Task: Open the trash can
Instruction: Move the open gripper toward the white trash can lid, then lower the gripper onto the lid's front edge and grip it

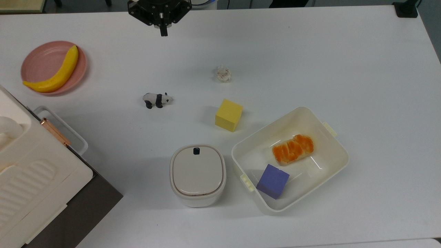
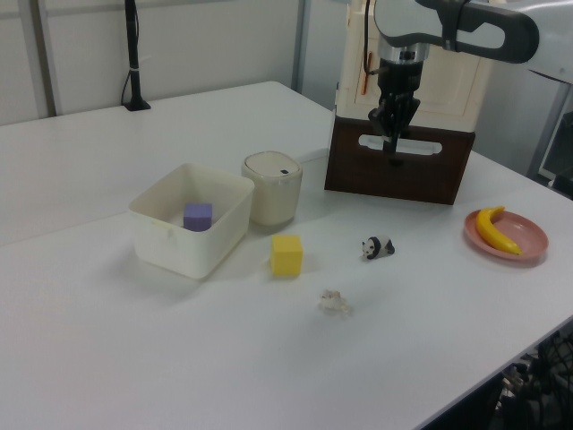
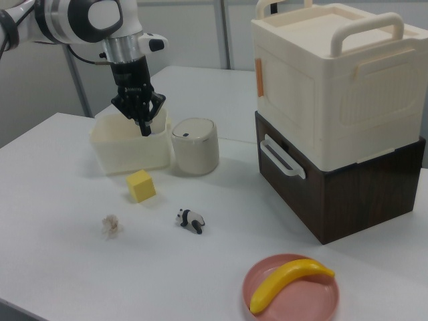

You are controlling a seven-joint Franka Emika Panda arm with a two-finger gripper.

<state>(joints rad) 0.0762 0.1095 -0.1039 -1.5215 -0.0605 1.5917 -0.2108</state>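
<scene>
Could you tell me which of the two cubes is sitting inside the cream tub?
The purple cube lies inside the open cream tub, beside the orange bread; the yellow cube stands outside it on the table.

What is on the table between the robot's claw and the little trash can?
In the top view, the panda toy lies between the gripper and the trash can, a little toward the top view's left.
</scene>
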